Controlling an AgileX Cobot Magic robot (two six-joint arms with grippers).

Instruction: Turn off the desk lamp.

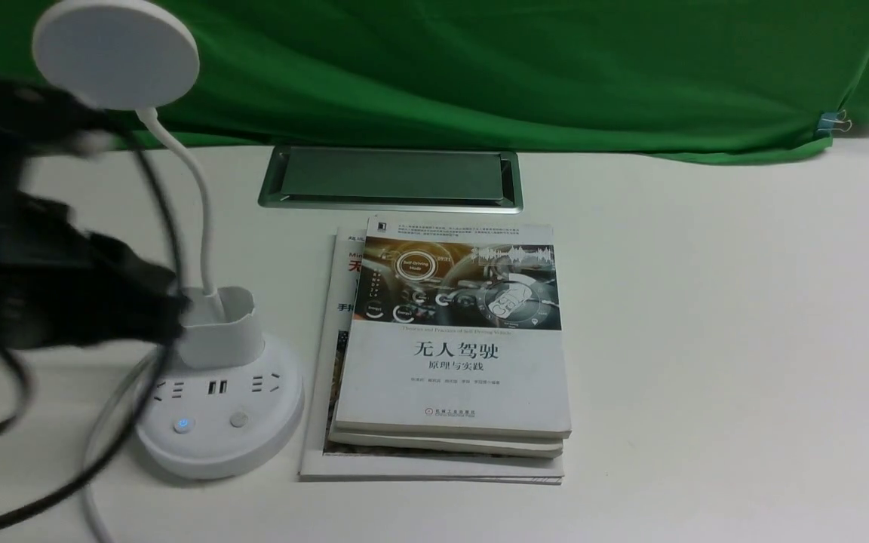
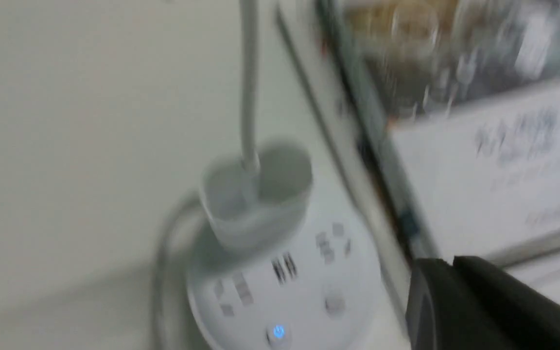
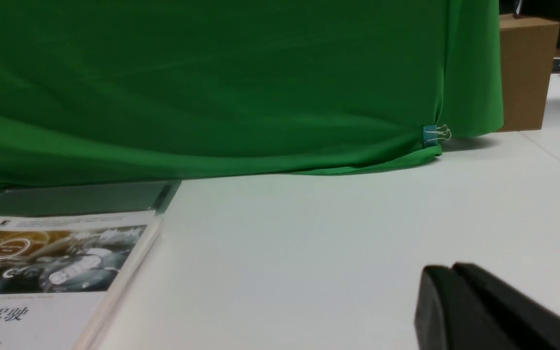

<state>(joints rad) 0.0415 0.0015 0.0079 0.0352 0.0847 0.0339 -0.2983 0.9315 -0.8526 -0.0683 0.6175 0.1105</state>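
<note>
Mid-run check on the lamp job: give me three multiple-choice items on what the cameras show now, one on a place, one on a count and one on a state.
1. In the front view, where does the desk lamp stand relative to the stack of books?
A. on top of it
B. to its left
C. to its right

2. How many round buttons are on the lamp's base?
A. one
B. two
C. four

3. The left button is:
A. dark
B. glowing red
C. glowing blue

Answers:
1 B: the base sits left of the books, beside them.
2 B: two sit side by side at the base's front.
3 C: a blue light shows on it in both the front and left wrist views.
</note>
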